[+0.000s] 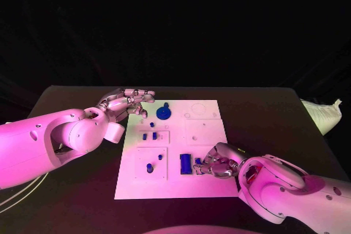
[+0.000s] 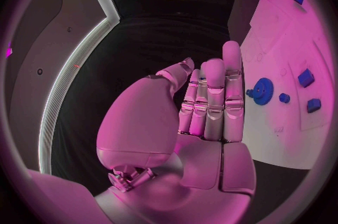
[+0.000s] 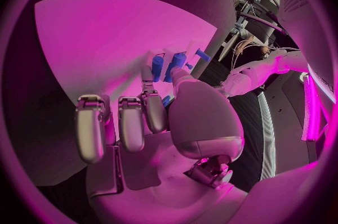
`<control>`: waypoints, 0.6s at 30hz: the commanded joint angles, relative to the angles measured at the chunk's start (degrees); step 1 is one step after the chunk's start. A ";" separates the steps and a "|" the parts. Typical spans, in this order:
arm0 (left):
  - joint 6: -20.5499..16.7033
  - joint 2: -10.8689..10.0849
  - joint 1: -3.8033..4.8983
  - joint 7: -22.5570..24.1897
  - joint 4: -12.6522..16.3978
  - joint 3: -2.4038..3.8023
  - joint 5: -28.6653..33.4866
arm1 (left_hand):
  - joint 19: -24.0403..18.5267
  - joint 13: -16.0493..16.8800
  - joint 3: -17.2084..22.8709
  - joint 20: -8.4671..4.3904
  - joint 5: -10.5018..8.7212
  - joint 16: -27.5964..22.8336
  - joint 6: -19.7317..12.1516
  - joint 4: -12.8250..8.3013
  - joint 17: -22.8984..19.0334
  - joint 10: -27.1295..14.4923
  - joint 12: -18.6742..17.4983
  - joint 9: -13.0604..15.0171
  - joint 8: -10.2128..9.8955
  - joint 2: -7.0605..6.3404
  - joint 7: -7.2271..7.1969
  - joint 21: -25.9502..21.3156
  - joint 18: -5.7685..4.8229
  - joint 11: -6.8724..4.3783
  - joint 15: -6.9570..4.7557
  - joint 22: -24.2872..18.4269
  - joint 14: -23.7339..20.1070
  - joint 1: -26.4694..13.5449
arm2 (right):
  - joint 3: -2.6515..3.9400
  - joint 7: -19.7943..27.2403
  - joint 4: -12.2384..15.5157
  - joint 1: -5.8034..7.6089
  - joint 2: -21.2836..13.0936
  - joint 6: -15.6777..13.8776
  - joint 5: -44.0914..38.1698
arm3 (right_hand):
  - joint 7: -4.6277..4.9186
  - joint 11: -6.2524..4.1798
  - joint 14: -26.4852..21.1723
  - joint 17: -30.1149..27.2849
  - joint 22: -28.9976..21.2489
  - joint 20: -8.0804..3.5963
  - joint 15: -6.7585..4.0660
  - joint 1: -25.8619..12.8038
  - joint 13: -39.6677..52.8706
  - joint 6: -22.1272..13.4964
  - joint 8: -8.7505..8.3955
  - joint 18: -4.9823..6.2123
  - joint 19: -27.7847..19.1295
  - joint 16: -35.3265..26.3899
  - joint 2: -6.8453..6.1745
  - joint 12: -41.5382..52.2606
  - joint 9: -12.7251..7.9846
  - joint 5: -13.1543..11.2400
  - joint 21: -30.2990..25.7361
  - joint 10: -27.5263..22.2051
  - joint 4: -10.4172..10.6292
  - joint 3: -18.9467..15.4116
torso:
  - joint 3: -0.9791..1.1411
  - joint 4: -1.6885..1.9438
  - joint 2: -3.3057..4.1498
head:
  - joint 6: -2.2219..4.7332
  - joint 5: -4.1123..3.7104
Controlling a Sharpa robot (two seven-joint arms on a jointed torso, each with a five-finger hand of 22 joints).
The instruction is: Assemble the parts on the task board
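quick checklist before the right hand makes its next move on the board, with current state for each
1. Task board lies flat and square on the table: ok.
2. Left hand is off the parts, at the board's far left corner, holding nothing: ok.
3. Blue gear is free of both hands: ok.
4. Right hand is at the long blue block, fingers by a small blue piece: ok.
5. Right hand has a firm grip on that piece: cannot tell.
6. Small blue parts in the left recesses stand undisturbed: ok.

White task board (image 1: 205, 186), blue parts (image 1: 185, 163), black table (image 1: 285, 122)
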 commanded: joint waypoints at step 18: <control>1.14 -0.11 0.02 0.40 0.00 0.03 -0.15 | 0.02 0.08 -0.19 0.38 -0.15 0.34 -0.49 -0.03 -0.07 -0.40 0.21 0.01 0.18 0.65 -0.04 -0.20 1.05 -0.05 -0.01 -0.07 -0.56 0.11 | 0.10 1.17 1.35 -0.03 -1.94 0.90 -2.79 | -0.11 -0.37 5.12 10.59 7.98 -0.47 -0.44 1.05 7.51 0.57 0.15 -0.80 1.73 0.15 1.25 0.29 0.30 1.39 0.11 0.73 -0.48 -1.82 | 0.02 0.00 0.00 | 0.16 0.03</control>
